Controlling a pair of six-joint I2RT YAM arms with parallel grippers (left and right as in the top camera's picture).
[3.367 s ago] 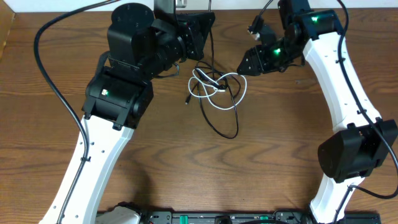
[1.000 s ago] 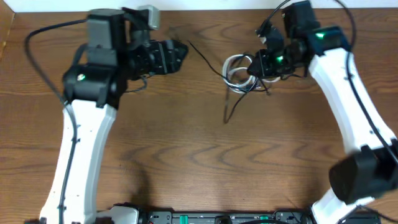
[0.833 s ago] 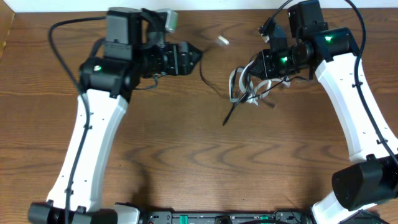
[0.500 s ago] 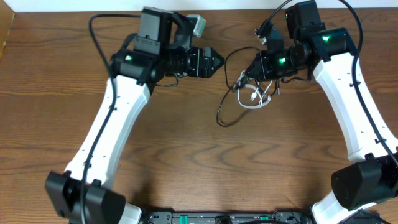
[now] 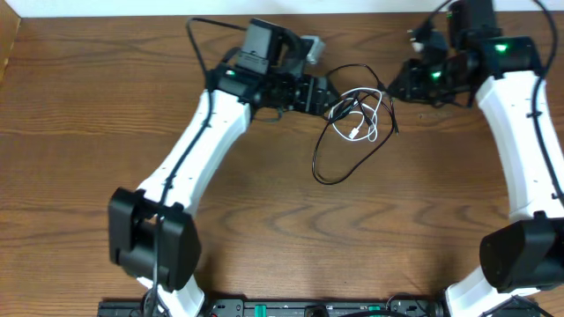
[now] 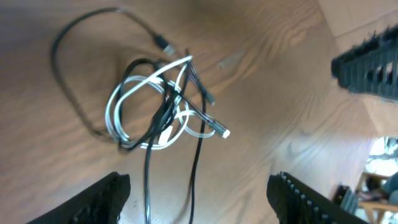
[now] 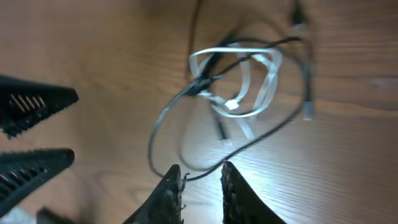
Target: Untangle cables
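Observation:
The cables lie in one tangle on the wooden table between my two grippers. A white cable (image 5: pixel 371 115) is coiled in loops, and black cables (image 5: pixel 322 173) thread through it and trail in a loop toward the front. My left gripper (image 5: pixel 333 99) is at the tangle's left edge and stands wide open. In the left wrist view, two black strands (image 6: pixel 198 155) run between its fingers (image 6: pixel 106 199), and the white coil (image 6: pixel 118 107) lies ahead. My right gripper (image 7: pixel 201 168) is just right of the tangle with its jaws slightly parted. A black strand (image 7: pixel 155 140) crosses right at its tips.
The table's back edge meets a pale wall just behind both grippers. Thick black arm cables (image 5: pixel 198 35) arc over the back left. A dark rail (image 5: pixel 291 308) runs along the front edge. The arms' bases stand at front left and front right.
My left arm has swung right, up to the tangle, and opened. My right gripper has drawn back to the right and narrowed its jaws. The tangle still lies bunched together.

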